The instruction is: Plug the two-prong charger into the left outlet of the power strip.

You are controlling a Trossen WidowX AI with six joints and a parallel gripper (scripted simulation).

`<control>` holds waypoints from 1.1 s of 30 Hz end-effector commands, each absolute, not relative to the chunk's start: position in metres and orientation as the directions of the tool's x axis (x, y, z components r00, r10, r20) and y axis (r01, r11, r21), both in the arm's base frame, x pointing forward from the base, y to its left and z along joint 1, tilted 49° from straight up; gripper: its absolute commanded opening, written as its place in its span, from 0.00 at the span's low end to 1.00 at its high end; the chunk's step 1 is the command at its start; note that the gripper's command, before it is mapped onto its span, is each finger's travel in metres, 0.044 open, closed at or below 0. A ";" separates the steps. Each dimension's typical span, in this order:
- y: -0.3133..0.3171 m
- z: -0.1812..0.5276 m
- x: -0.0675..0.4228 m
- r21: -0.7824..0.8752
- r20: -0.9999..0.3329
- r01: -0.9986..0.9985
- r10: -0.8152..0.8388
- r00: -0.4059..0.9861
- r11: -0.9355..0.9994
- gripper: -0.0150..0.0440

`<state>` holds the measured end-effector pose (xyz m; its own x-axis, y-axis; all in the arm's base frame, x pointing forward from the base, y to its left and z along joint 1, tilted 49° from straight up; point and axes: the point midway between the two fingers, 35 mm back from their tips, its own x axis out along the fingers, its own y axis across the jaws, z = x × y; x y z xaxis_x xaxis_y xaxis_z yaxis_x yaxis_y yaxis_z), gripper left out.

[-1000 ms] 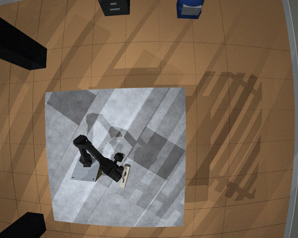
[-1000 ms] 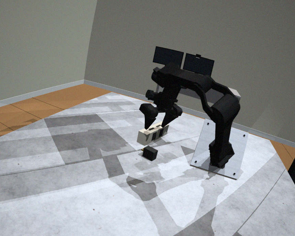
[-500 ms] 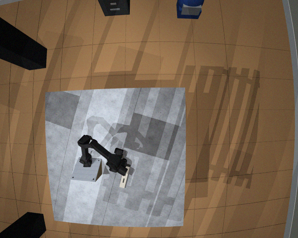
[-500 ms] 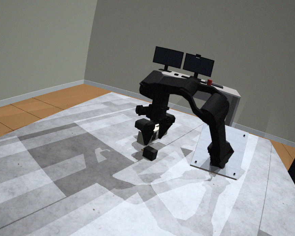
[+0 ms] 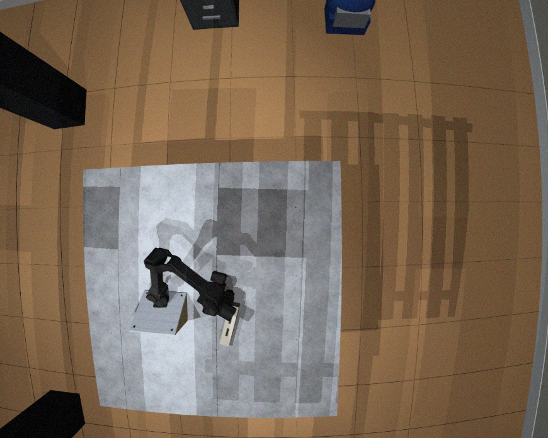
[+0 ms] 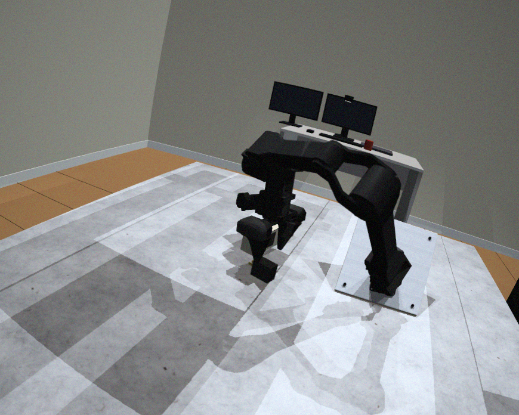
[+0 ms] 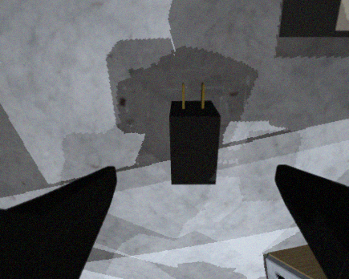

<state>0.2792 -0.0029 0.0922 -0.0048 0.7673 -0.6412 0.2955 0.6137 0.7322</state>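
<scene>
Grey patchy surface (image 6: 116,290) holds the black charger (image 7: 194,142), lying flat with its gold prongs (image 7: 192,96) pointing away. Right above it, the gripper (image 7: 194,188) has its jaws wide open and empty, one on each side, ready to pinch it.

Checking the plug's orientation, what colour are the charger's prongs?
Gold-yellow prongs on a black charger; the wrist view shows them best.
</scene>
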 end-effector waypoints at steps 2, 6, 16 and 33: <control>0.000 0.089 0.280 0.733 -0.639 0.300 0.769 -0.001 0.610 1.00; 0.004 0.085 0.280 0.733 -0.640 0.300 0.769 0.000 0.610 1.00; 0.016 0.074 0.282 0.733 -0.640 0.300 0.768 0.000 0.611 1.00; 0.036 0.059 0.282 0.735 -0.638 0.299 0.770 0.000 0.609 1.00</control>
